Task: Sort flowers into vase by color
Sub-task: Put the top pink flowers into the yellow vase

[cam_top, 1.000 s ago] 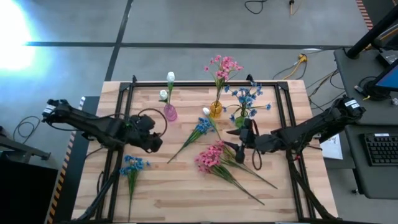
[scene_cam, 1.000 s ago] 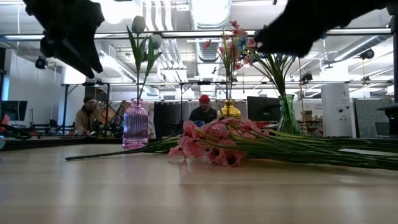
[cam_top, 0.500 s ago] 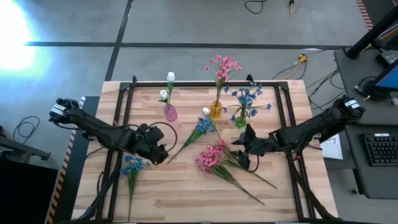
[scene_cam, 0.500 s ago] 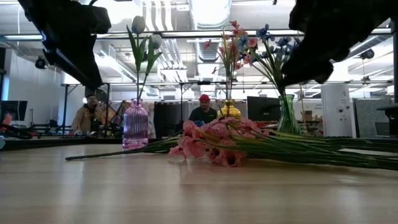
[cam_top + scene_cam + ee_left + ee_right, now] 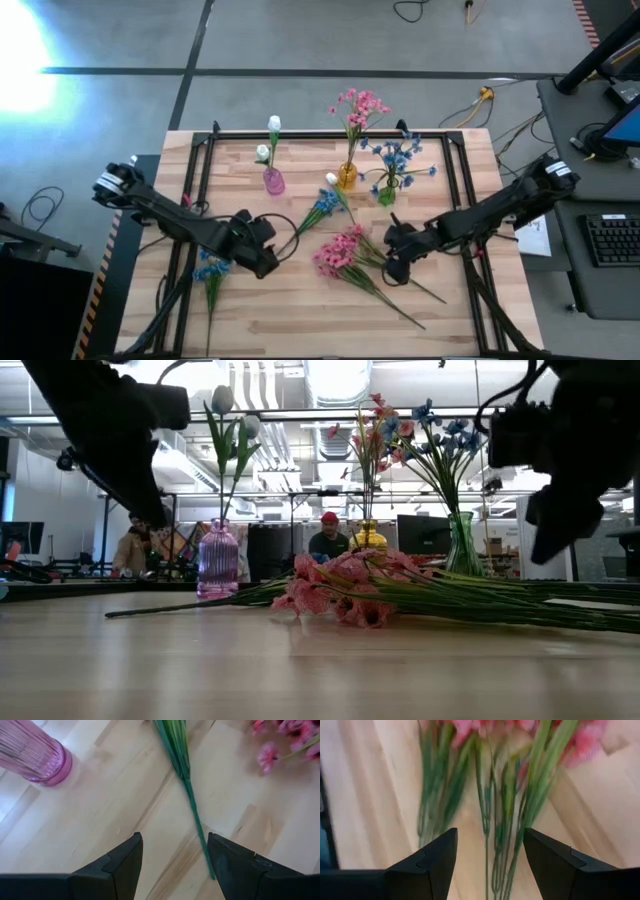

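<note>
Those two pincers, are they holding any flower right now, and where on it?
Nothing is held. The left pincer is open over a green stem; the right pincer is open above the pink flowers' stems.

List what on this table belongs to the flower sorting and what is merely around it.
Part of the job:
pink vase with white buds
yellow vase with pink flowers
green vase with blue flowers
loose pink flowers
loose blue flower
second loose blue flower

Just around:
black frame
keyboard
cables

Pale wood table (image 5: 300,300), seemingly matt
</note>
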Tool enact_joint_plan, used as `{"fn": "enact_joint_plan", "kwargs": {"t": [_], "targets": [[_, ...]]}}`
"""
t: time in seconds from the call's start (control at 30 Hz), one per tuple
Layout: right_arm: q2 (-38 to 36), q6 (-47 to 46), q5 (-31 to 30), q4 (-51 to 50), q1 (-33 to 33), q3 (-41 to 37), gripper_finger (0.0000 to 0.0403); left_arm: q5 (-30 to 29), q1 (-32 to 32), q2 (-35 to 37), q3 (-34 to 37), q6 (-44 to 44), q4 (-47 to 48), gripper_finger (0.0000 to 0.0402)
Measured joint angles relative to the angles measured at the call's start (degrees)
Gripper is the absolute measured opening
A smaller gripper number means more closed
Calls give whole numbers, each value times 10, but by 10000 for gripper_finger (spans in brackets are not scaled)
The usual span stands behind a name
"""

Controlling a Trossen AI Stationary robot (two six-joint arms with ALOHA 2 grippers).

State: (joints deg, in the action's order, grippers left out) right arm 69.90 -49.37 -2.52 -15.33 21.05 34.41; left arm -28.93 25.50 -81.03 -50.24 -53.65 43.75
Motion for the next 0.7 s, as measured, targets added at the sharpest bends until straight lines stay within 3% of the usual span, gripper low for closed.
{"fn": "enact_joint_plan", "kwargs": {"t": [0.17,0.7], "targets": [[36,-1,-3,-56,5,20,219,0,0,-18,-6,6,0,208],[175,35,-64,-59,28,81,208,-33,0,-22,-6,7,1,208]]}}
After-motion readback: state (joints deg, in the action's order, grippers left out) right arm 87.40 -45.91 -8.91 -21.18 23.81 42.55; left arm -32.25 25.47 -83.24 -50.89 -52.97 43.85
